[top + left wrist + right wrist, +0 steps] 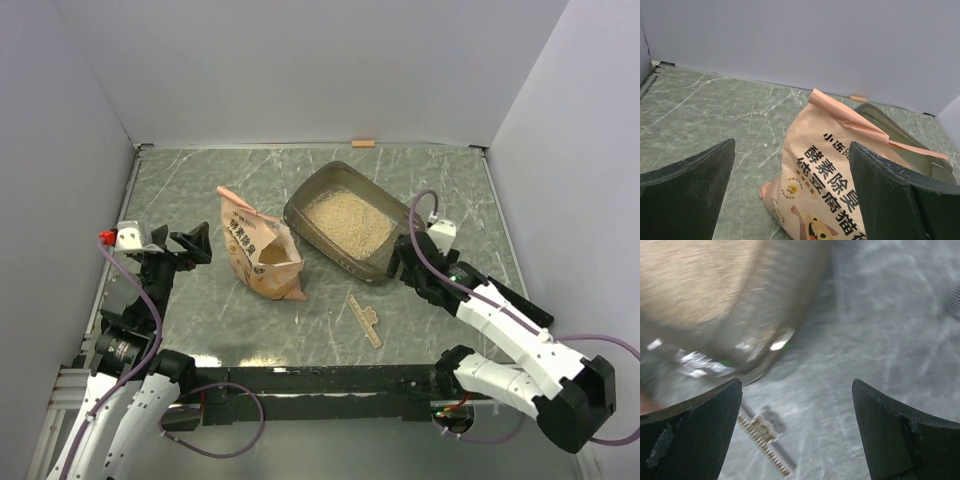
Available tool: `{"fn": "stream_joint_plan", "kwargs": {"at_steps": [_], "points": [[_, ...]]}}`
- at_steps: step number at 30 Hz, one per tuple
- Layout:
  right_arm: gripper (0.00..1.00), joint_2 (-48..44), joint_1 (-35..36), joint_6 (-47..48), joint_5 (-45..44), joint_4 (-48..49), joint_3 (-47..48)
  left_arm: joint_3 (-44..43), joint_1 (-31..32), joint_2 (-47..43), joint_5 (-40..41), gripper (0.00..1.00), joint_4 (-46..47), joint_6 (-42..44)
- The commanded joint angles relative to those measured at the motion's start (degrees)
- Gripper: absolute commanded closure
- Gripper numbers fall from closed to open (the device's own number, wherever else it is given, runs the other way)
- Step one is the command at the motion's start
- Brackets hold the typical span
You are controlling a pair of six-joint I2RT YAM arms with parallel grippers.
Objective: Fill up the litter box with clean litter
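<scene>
Orange-pink printed bag, pale beige litter, brown-grey litter box, green marbled table.

a green marbled tabletop is boxed by plain pale walls at nine, twelve and three o'clock, evenly lit.

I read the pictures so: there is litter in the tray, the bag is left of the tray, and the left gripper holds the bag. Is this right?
One thing is wrong: the left gripper is open and apart from the bag, holding nothing, as the top view shows. The litter is in the tray, with the bag left of it.
</scene>
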State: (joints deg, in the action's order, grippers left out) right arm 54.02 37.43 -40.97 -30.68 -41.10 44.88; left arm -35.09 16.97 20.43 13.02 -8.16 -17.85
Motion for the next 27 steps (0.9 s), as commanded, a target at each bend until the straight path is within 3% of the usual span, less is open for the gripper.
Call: {"fn": "stream_joint_plan", "kwargs": {"at_steps": [1, 7, 20, 27], "points": [[0.07, 1.7, -8.6, -2.4, 1.6, 2.3, -2.1, -0.4, 0.1, 0.3, 0.2, 0.01, 1.8, -1.1], [0.20, 5.8, -22.5, 3.6, 7.6, 10.7, -6.5, -0.8, 0.1, 0.9, 0.1, 0.01, 1.1, -1.2], [0.35, 18.9, -32.8, 9.2, 12.4, 19.1, -2.3, -0.7, 0.1, 1.3, 0.1, 0.01, 1.2, -1.3], [0.39, 23.2, -34.7, 9.5, 17.1, 22.6, -1.3, -0.9, 0.1, 2.0, 0.3, 0.01, 1.1, -1.2]]}}
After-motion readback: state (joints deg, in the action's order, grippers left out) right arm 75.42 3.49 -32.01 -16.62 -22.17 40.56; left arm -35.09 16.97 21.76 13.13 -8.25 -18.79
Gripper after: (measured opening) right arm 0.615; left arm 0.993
